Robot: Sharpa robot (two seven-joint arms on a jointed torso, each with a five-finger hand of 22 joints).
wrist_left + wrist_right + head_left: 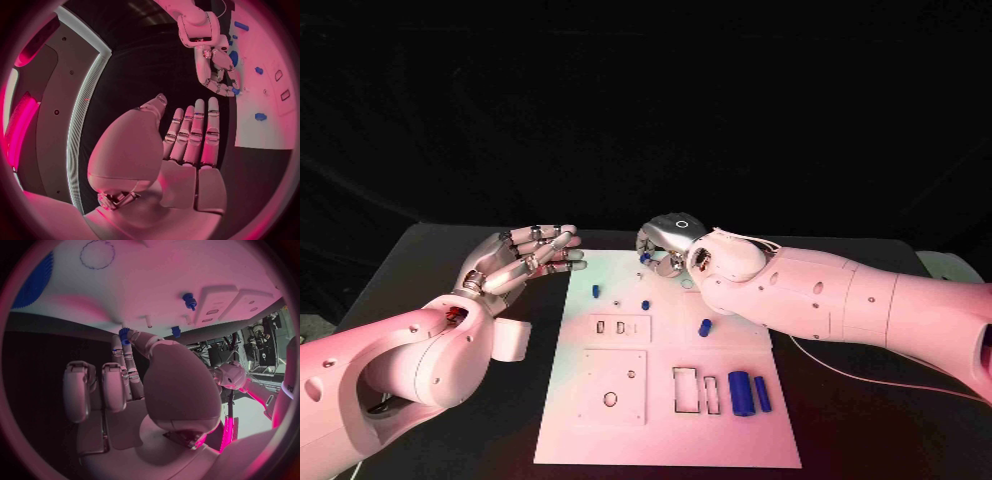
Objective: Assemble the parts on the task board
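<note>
The white task board (pixel 668 420) lies in the middle of the table. My right hand (pixel 669 244) hangs over its far edge, fingers pointing down, and pinches a small blue part (pixel 125 334) between thumb and fingertip, close to the board's surface. That hand (pixel 217 70) also appears in the left wrist view, with blue at its fingertips. My left hand (pixel 524 258) hovers off the board's far left corner, fingers (pixel 194 132) stretched and apart, holding nothing. Small blue parts (pixel 596 291) (pixel 646 303) (pixel 705 326) stand on the board. Two longer blue pieces (pixel 740 392) lie at its near right.
The board carries rectangular slots (pixel 685 390) and a raised plate with a round hole (pixel 610 398). A white block (pixel 514 340) is fixed to my left arm at the wrist, above the black table. Two blue pegs (pixel 189 301) (pixel 175 331) stand near my right hand.
</note>
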